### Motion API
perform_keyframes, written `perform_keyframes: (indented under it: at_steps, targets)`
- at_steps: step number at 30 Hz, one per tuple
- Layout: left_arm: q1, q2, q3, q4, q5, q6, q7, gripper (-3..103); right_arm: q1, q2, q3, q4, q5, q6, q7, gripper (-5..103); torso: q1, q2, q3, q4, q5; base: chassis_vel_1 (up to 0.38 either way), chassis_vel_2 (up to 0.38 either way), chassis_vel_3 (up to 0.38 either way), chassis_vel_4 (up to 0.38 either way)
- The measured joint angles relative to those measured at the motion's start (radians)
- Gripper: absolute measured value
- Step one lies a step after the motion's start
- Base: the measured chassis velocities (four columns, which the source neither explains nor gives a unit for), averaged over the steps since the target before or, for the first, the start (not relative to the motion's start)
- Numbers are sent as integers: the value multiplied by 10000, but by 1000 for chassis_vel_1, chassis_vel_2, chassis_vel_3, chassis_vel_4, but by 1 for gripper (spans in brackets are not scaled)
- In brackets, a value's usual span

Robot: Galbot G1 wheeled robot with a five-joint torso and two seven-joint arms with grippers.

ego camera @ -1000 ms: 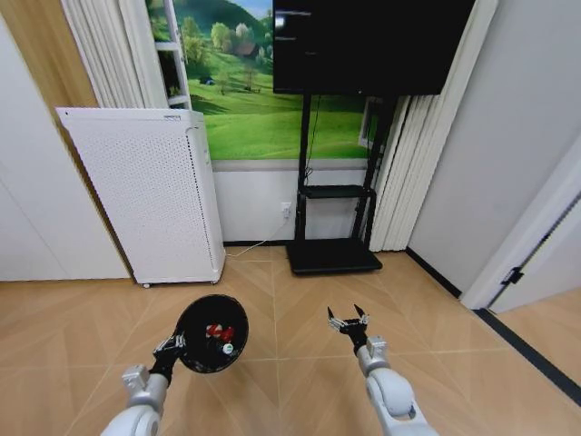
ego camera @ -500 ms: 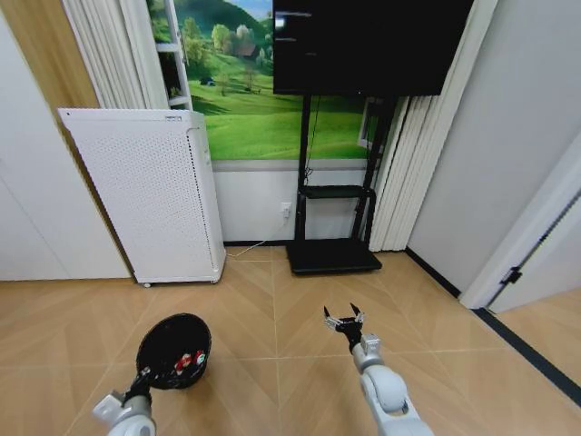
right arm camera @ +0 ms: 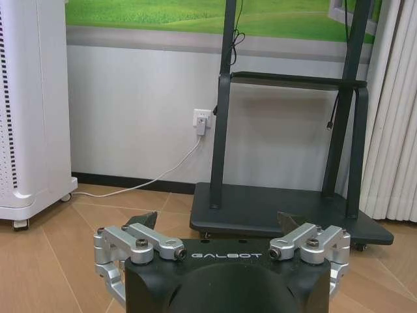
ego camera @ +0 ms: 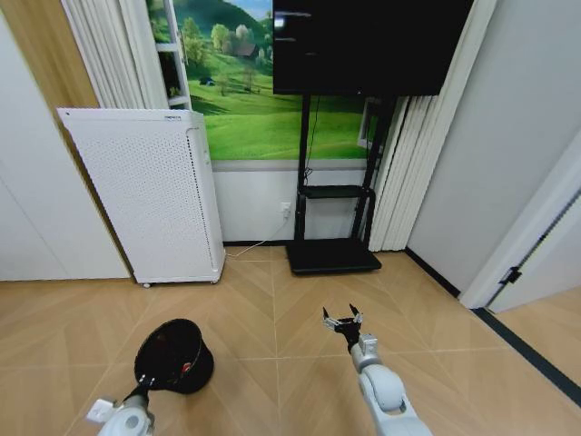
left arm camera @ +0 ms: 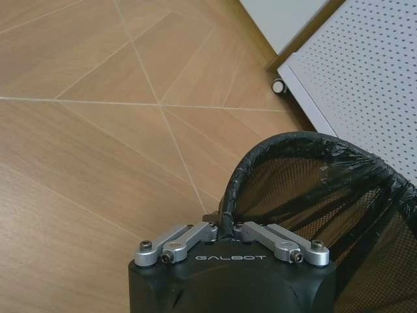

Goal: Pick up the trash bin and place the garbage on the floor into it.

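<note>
I can barely make out what lies inside the trash bin [ego camera: 173,355], just a red speck near its bottom; it is black, round, mesh-walled with a bag-lined rim, low at my left over the floor [ego camera: 272,300]. My left end effector [left arm camera: 225,229] is clamped on its rim, while my right end effector [ego camera: 343,321] hangs wide open, empty.

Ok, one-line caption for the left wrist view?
Left gripper shut on the rim of the black bin, beside the white perforated appliance.
</note>
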Motion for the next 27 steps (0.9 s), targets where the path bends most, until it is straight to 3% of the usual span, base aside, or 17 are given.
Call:
perform_keyframes:
  at_steps: [2,3,6,12,17,27]
  targets:
    - [-213,-5,-24,25,-295,-50,-782,3,68,1,-18,-46,-16,-3,-1,100,0,0,0,-1,0,0,0,0,0]
    - [-213,-5,-24,25,-295,-50,-782,3,68,1,-18,-46,-16,-3,-1,100,0,0,0,-1,0,0,0,0,0]
    - [-614,27,-43,179,-343,-144,-1714,3,110,1,-26,-118,-21,6,-11,100,0,0,0,-1,0,0,0,0,0]
    - [-1132,116,-45,263,-374,62,-2693,3,119,14,-29,-203,-31,68,-42,100,0,-1,0,0,0,0,0,0,0]
    - [-1687,203,-58,615,-299,192,-3063,3,127,20,0,-295,-30,165,-113,100,0,-1,1,-2,-1,0,0,0,0]
    - [-2398,355,52,1037,52,452,-2906,3,171,20,65,-491,-19,344,-229,100,0,-1,1,-2,0,0,0,0,0]
